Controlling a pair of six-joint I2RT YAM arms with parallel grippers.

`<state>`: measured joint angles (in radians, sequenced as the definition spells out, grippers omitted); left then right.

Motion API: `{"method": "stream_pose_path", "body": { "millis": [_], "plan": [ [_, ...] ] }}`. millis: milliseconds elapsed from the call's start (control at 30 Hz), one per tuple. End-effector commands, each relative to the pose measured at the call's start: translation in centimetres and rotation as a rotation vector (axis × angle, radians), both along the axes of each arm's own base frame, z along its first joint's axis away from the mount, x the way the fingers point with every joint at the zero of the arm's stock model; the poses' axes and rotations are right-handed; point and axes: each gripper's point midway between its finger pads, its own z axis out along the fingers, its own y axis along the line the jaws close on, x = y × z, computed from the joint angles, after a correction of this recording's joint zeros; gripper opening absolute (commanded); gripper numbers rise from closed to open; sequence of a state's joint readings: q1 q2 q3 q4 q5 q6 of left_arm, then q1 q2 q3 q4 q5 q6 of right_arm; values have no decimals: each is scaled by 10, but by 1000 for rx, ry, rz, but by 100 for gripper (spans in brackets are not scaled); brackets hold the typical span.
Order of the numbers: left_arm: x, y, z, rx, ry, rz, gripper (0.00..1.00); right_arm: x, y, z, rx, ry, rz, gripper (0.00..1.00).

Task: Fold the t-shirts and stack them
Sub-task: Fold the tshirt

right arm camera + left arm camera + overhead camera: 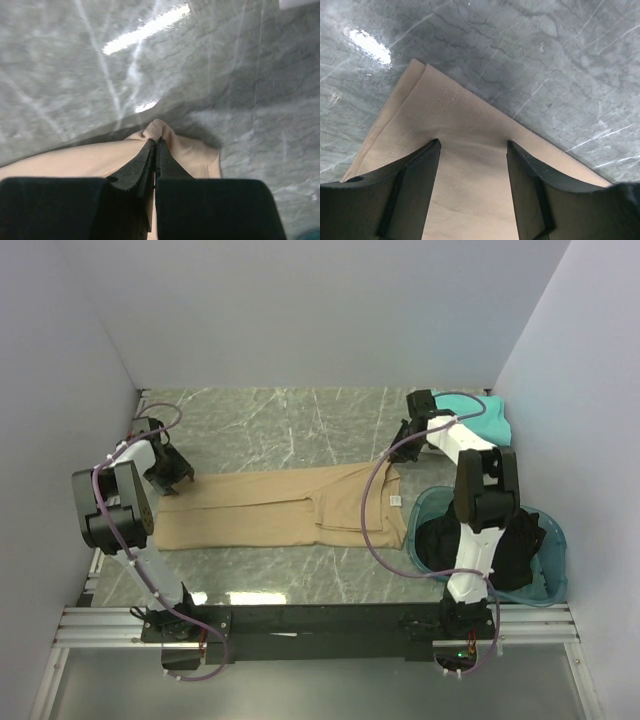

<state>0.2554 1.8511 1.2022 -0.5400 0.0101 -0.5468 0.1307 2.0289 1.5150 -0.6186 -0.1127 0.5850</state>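
Holding black cloth [525, 545], the teal basin [556, 540] sits at the near right corner of the worktop [260, 430]; our right pincer [156, 142] pinches the tan t-shirt [260, 510], left pincer [473, 145] spread.

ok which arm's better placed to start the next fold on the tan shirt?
Right, probably. The right gripper is shut on a pinch of the tan shirt at its edge. The left gripper is open above the corner at the other end, gripping nothing.
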Motion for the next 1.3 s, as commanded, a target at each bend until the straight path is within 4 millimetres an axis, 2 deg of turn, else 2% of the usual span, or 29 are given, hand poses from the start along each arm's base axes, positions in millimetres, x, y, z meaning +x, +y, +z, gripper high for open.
{"method": "stream_pose_path", "body": {
  "millis": [0,233,300,500,733,833,967,1167,1233,1267],
  "plan": [
    [-30,13,-30,25,107,52,64,22,1,48,98,-158,-85,0],
    [-38,18,-37,26,128,76,64,21,-8,59,131,-193,-162,0],
    [-38,21,-37,28,129,86,64,19,-9,56,146,-193,-190,0],
    [-41,23,-40,30,138,87,64,21,-4,32,194,-142,-219,0],
    [-46,25,-43,37,150,88,64,23,-21,32,122,-153,-264,0],
    [-46,26,-42,43,148,87,64,25,-19,37,132,-177,-246,7],
    [-45,26,-44,41,154,83,64,34,-8,54,194,-249,-183,29],
    [-42,28,-41,42,149,85,64,40,-14,70,174,-300,-148,40],
    [-42,28,-40,44,147,81,64,44,-12,67,157,-291,-102,40],
    [-41,28,-40,44,148,79,64,42,-10,56,164,-258,-84,40]
  ]
}}
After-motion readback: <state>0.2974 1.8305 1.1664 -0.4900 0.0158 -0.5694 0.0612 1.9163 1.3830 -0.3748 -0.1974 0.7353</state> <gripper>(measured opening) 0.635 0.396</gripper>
